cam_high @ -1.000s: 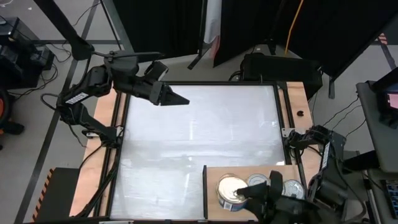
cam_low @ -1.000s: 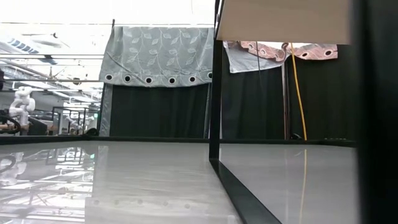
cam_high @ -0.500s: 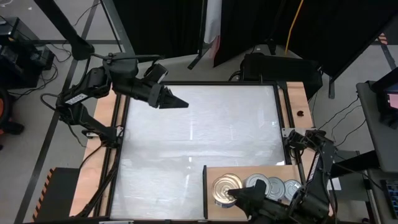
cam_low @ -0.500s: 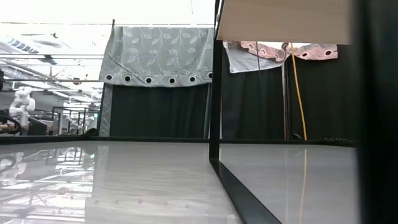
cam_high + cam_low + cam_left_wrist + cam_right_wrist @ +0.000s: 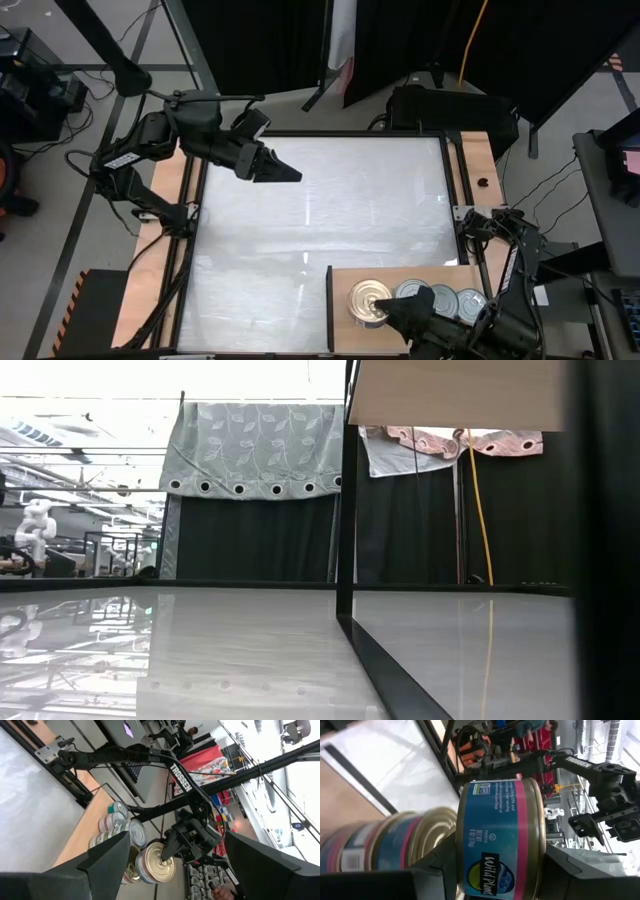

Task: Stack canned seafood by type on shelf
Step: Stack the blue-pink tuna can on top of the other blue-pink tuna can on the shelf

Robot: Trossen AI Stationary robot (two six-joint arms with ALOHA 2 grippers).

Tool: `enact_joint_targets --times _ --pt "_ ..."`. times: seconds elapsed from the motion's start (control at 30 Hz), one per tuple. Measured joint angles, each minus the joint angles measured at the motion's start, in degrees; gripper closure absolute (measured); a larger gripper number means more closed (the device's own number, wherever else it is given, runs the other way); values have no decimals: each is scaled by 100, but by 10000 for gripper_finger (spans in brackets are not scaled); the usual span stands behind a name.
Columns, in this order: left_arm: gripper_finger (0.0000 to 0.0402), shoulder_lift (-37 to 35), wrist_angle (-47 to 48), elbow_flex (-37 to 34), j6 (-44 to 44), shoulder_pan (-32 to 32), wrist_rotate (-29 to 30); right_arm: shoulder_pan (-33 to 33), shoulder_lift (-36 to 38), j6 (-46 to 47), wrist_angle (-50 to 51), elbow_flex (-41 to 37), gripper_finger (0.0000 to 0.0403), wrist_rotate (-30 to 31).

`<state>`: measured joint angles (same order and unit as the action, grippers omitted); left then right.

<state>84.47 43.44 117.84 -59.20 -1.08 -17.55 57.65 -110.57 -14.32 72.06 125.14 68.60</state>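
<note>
On the wooden shelf point(image 5: 400, 276) at the table's near right corner, silver-topped cans point(image 5: 443, 299) stand in a row. At the row's left end is a gold-topped can point(image 5: 366, 299) with a blue and pink label point(image 5: 500, 825). My right gripper point(image 5: 387, 309) is shut on it. My left gripper point(image 5: 290, 175) hangs open above the white tabletop point(image 5: 320, 220) at the far left, touching nothing. It points toward the shelf, and the left wrist view shows the stacked cans point(image 5: 112, 822) and the held can point(image 5: 159, 862). My right gripper pinches the gold-topped can by its flat ends, one finger point(image 5: 432, 870) on the gold top and the other under the bottom. The fingers come nearly level from the table's near right. The can sits with its gold top up. Whether it rests on a can beneath, I cannot tell.
A black frame point(image 5: 330, 300) edges the shelf on its left. In the low view a black post point(image 5: 346, 490) and the board's underside point(image 5: 455, 395) show above the tabletop. Wooden side strips point(image 5: 470, 180) flank the white top. The room beyond holds curtains and equipment.
My right gripper has sunk toward the shelf with the gold-topped can and has rolled at the wrist. The can, tilted a second ago, now stands closer to level at the left end of the row.
</note>
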Motion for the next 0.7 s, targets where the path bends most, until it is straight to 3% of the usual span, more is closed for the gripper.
enact_joint_targets --times 0.23,0.4,0.53,0.7 --pt "77 0 1 0 -31 0 99 -26 5 251 200 0 218 -300" --pt "78 0 0 0 -46 0 110 -26 9 946 330 0 216 -321" --pt "78 0 0 0 -96 0 113 -70 34 1480 514 17 206 -684" --pt "78 0 0 0 -191 0 114 -101 41 1680 598 15 187 -825"
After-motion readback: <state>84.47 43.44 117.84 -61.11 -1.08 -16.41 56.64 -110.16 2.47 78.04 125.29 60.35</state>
